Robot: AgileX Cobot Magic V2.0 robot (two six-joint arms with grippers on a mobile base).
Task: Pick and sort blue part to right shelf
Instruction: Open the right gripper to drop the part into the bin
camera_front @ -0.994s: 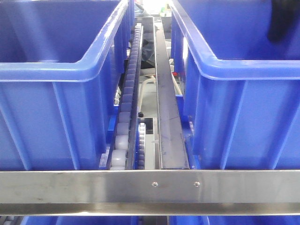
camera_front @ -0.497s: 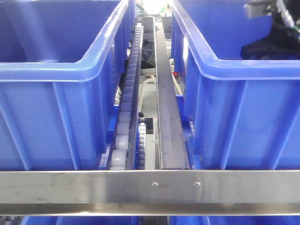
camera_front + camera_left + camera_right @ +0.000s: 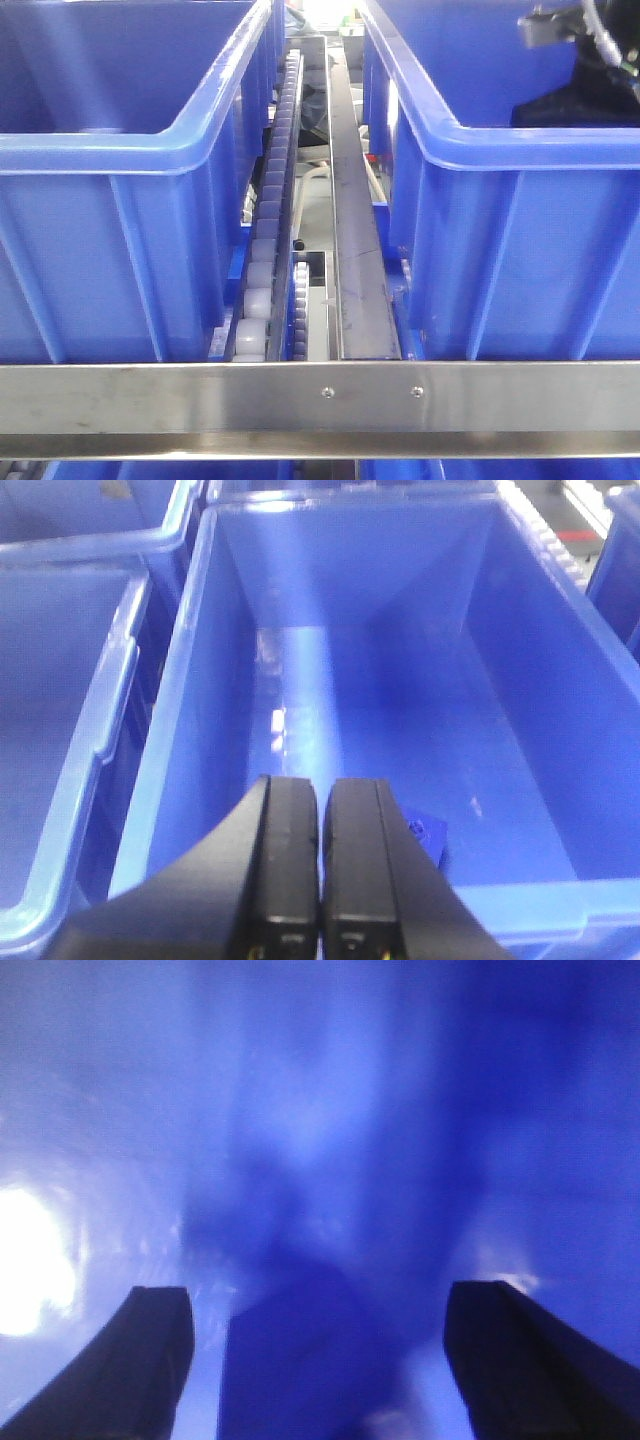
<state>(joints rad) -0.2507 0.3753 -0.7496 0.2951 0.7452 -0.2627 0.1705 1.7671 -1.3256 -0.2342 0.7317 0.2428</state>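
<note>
Blue part (image 3: 425, 832) sits on the floor of a blue bin (image 3: 300, 560), near corner, half hidden behind the left gripper (image 3: 320, 880), whose fingers are pressed together with nothing between them. Right gripper (image 3: 315, 1360) hangs fingers wide apart inside another bin (image 3: 480, 150) on the right shelf (image 3: 320, 395); a dark blocky blue shape (image 3: 300, 1360) lies between the fingers (blurred, possibly another part, can't tell if touched). Looks like small rigid moulded plastic, so light, stiff, a bit slick; best pinched across its flat sides, though the bin wall leaves little room. Bin floors are smooth glossy plastic with glare. From the front view: steel front rail with two screws, roller track (image 3: 265, 250) and a metal guide (image 3: 355, 250) running between two big bins, clutter behind too small to read.
</note>
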